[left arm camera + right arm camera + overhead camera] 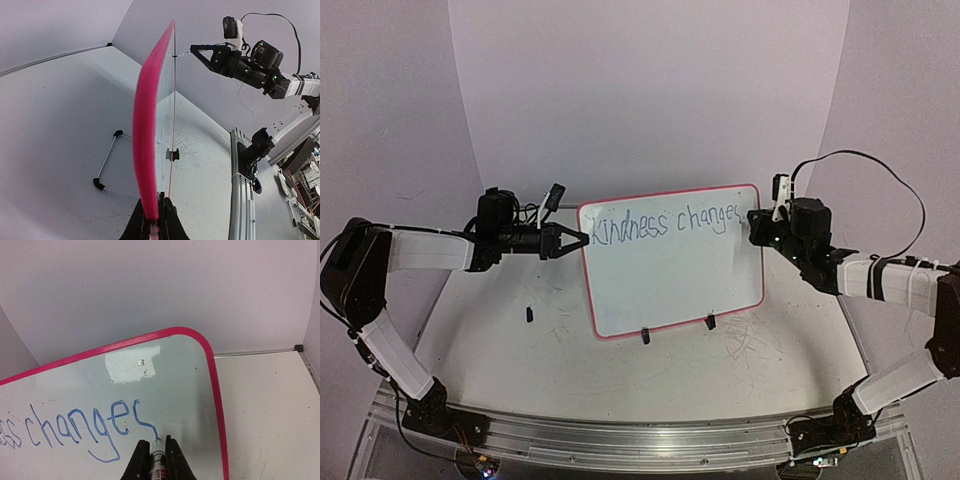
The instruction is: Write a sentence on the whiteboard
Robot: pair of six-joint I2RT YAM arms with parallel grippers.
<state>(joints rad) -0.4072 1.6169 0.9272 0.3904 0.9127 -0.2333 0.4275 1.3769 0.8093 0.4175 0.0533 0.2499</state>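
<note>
Two arms are bolted at the near edge of the desk (pixel 500 350), their bases on a metal rail (pixel 620 432). The white top beyond the rail is scuffed with grey scratches, thickest near the right side. A small black bit (pixel 529 315) lies alone on the left, well apart from everything else.

Further in, the whiteboard (pixel 670 285) stands on two black clip feet (pixel 645 335), upright or nearly so, its pink-red frame tilted so the left end sits lower than the right.

The left hand (pixel 582 240) reaches in from the left at mid-height and is clamped on the board's left edge. In its own wrist view the fingers (pixel 167 222) pinch the frame, which shows edge-on as a pink strip running up the picture. Past that strip a thin pale rod with black ends (pixel 107 162) lies on the desk behind the board.

The right hand (pixel 752 224) comes in from the right at the board's upper right corner. It is closed on a marker (pixel 158 460), held between the two fingers and pointing forward, with its tip touching the glossy surface at the end of the last letter.

The sentence (pixel 665 226) runs in thin blue handwriting along the top of the board and reads "Kindness changes". From the right wrist, "changes" sits just under the rounded corner of the frame.

Behind it all hangs a plain pale backdrop (pixel 650 90).
</note>
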